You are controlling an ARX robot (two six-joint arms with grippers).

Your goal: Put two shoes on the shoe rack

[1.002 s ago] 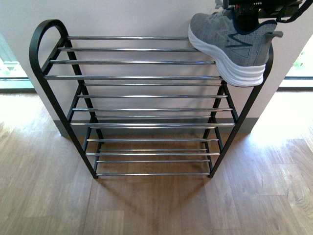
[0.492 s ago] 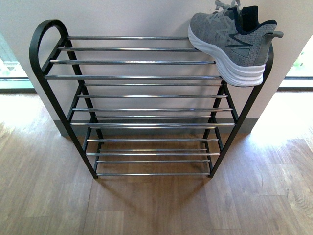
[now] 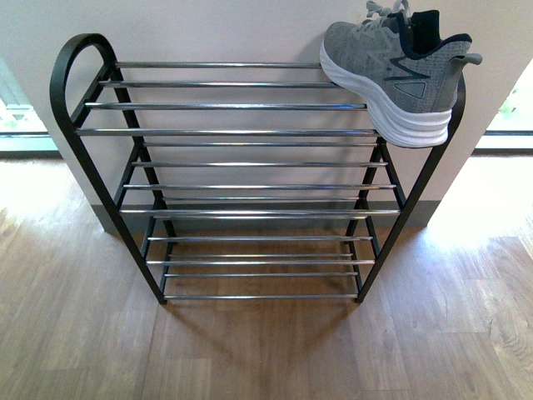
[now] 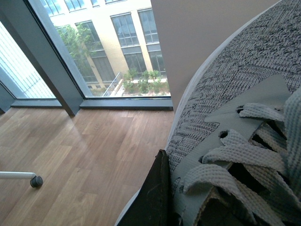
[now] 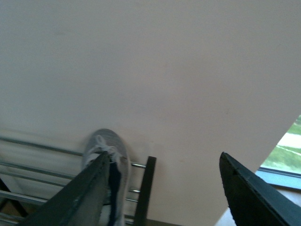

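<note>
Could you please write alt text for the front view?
One grey knit sneaker sits at the right end of the black shoe rack's top tier. The rack stands on a wood floor against a pale wall; neither arm shows.

The sneaker (image 3: pixel 379 54) is grey knit cloth over a smooth white sole. The shoe rack (image 3: pixel 56 83) has a matt black frame and glossy chrome bars.

Bright daylight, blurred right wrist view
</note>
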